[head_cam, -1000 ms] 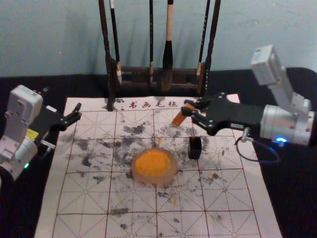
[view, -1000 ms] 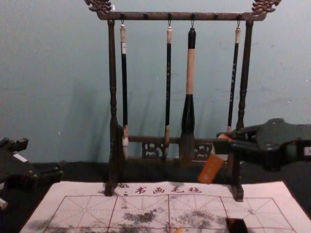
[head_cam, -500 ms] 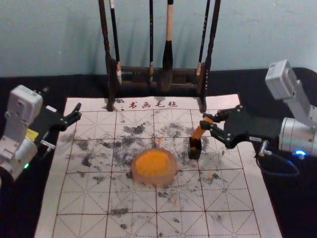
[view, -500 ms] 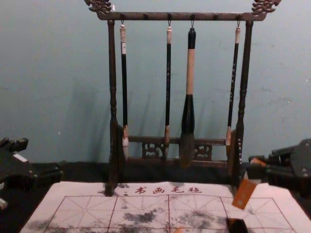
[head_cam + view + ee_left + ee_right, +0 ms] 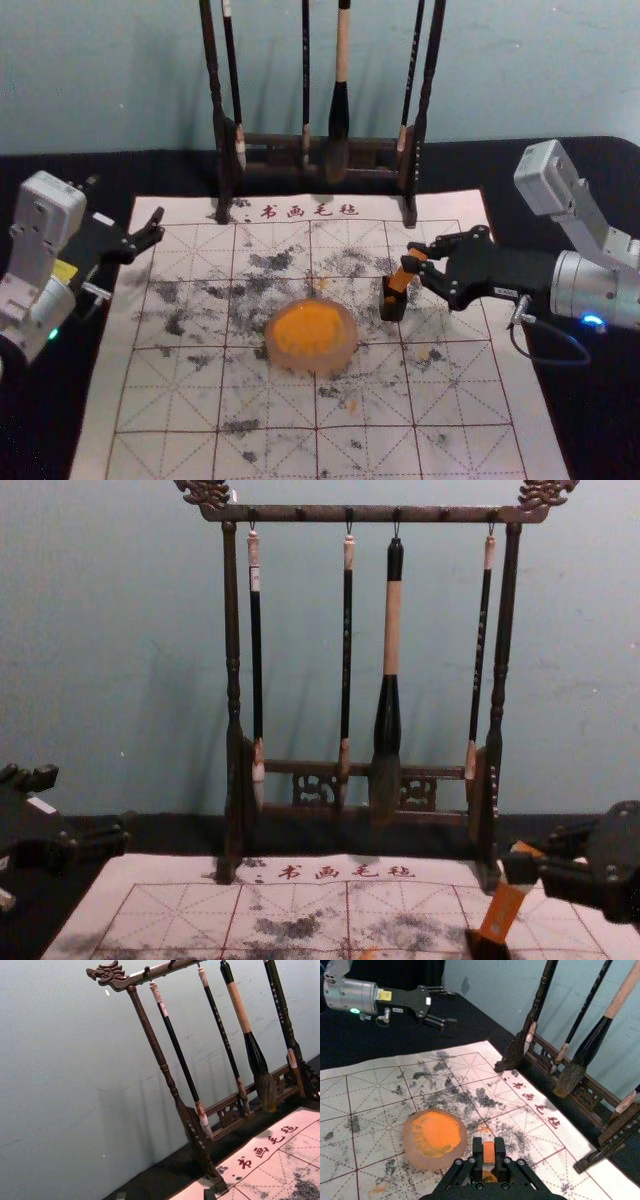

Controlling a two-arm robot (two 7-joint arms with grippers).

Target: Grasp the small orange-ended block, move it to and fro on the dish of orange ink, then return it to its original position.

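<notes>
Right tool [image 5: 417, 258]: reaching in from the right, just above the black box [image 5: 394, 309], clamped on the orange block [image 5: 402, 276], which sits squeezed between its two sides in the right wrist view

Orange block: held near its upper end, tilted, with that end leaning to the right; its lower end is at the mouth of the black box, though how far in it goes I cannot tell

Black box: upright on the mat [image 5: 170, 400], to the right of the dish [image 5: 346, 357] and a little farther back, the two near each other but apart

Dish: round and pale-rimmed, orange ink inside, flat on the mat

Mat: white with red grid lines, a row of red characters along its far edge, dark smudges and a few orange specks, spread over the black-covered bench [image 5: 60, 182]

Left tool [image 5: 158, 226]: parked off at the left, by the mat's far left corner, its fingers apart with nothing between them

Brush rack [image 5: 232, 680]: dark carved wood, standing at the mat's far edge, four brushes [image 5: 391, 630] hanging from its top bar

Wall [image 5: 110, 630]: pale blue-green, behind the brush rack
</notes>
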